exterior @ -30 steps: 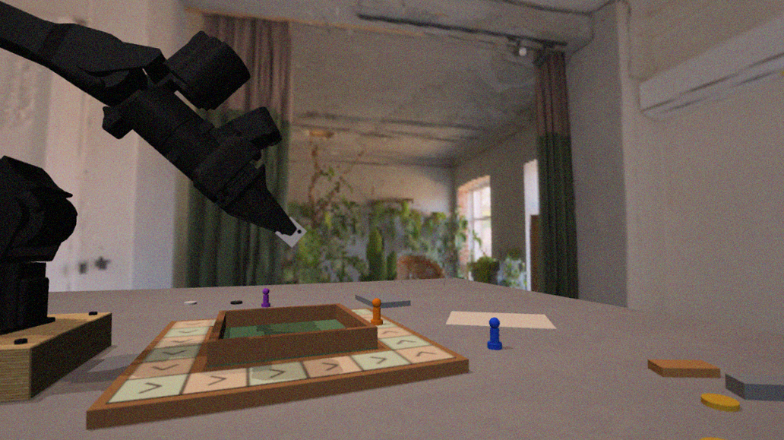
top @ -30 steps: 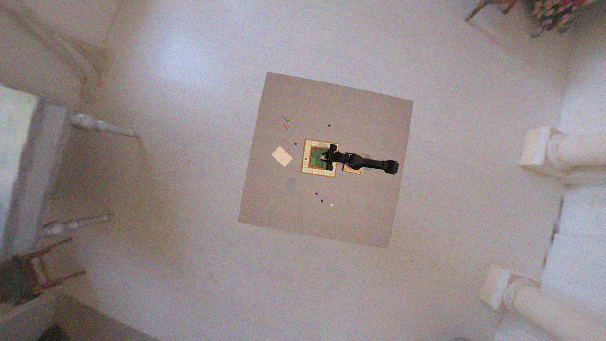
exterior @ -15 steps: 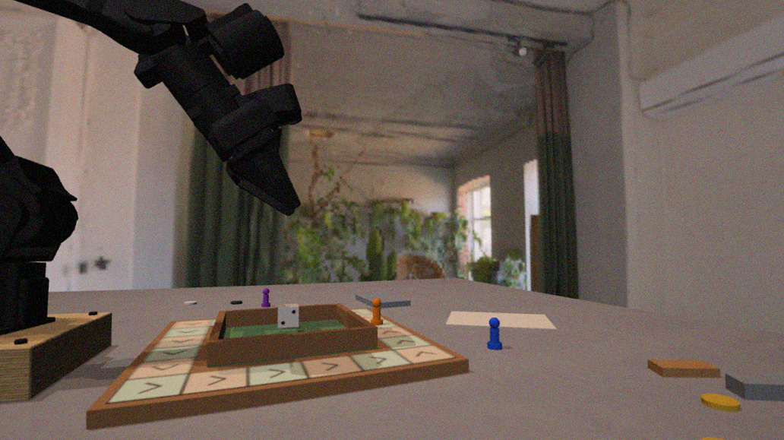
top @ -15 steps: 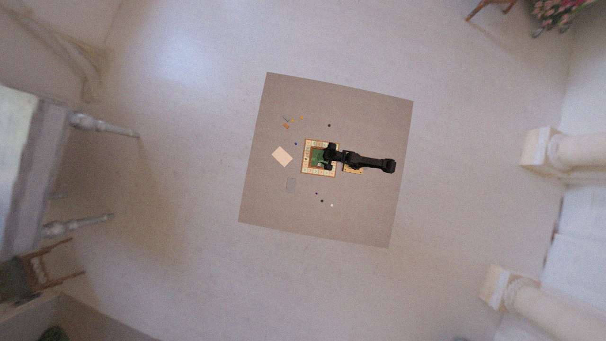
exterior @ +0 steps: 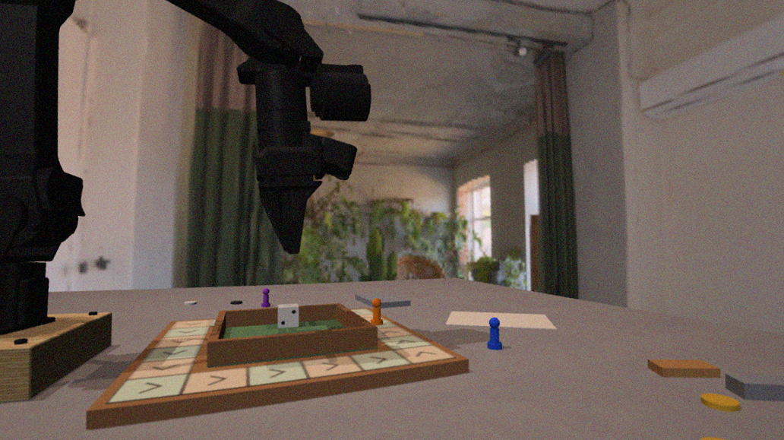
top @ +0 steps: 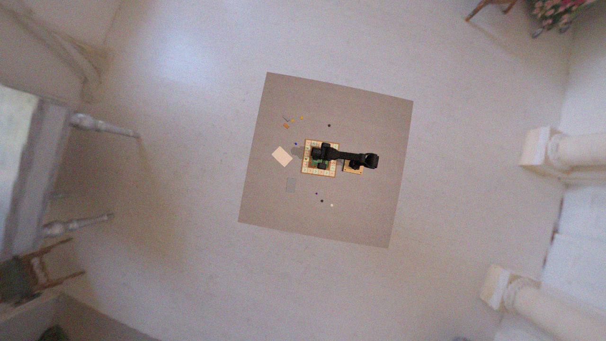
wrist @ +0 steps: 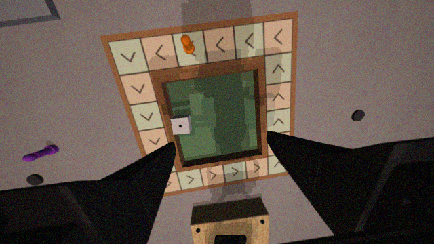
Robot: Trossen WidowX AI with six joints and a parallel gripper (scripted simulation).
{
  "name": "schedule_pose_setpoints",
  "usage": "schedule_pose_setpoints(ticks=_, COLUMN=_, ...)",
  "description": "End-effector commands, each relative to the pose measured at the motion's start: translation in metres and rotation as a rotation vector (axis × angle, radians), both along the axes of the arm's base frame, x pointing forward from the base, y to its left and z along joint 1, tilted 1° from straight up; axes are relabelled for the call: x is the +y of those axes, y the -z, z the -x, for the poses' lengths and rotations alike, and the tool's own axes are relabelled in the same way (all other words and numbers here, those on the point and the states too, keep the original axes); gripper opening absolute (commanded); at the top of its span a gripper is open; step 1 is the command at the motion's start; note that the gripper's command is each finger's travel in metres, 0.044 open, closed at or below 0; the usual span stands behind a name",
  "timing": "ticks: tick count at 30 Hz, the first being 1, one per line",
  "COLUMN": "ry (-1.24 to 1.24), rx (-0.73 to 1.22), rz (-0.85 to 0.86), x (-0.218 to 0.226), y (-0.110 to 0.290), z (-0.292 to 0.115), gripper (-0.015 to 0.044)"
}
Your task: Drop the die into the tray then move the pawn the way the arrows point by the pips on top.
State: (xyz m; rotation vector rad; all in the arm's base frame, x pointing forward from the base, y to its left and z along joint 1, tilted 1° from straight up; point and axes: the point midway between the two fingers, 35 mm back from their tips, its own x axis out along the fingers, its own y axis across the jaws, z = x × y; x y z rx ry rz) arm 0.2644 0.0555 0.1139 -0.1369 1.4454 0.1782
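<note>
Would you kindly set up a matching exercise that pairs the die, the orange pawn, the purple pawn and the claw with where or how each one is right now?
Things:
1. die
2. orange pawn
3. purple pawn
4. claw

States:
A. open, above the tray
B. off the board, on the table
C. inside the tray, against a wall
D. upright on a ring square

Pairs: 1-C, 2-D, 3-B, 4-A

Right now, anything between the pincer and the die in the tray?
Nothing. In the exterior view the open pincer hangs above the tray with only air down to the die; the wrist view shows bare green felt between its fingers.
</note>
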Motion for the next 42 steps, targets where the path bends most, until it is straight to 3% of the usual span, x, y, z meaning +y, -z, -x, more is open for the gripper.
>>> schedule_pose_setpoints(ticks=1, ry=-0.03, rx=-0.012, rz=0.001, x=0.003, y=-0.003, z=-0.006, gripper=0.0387)
schedule_pose_setpoints(ticks=8, ry=-0.341, rx=0.031, rz=0.041, x=0.035, y=0.009, z=-0.074, gripper=0.0204)
schedule_pose_setpoints(ticks=13, ry=-0.501, rx=0.053, rz=0.057, x=0.054, y=0.025, z=-0.105, gripper=0.02)
schedule_pose_setpoints(ticks=42, ry=-0.501, rx=0.053, rz=0.057, x=0.054, y=0.062, z=-0.108, gripper=0.02)
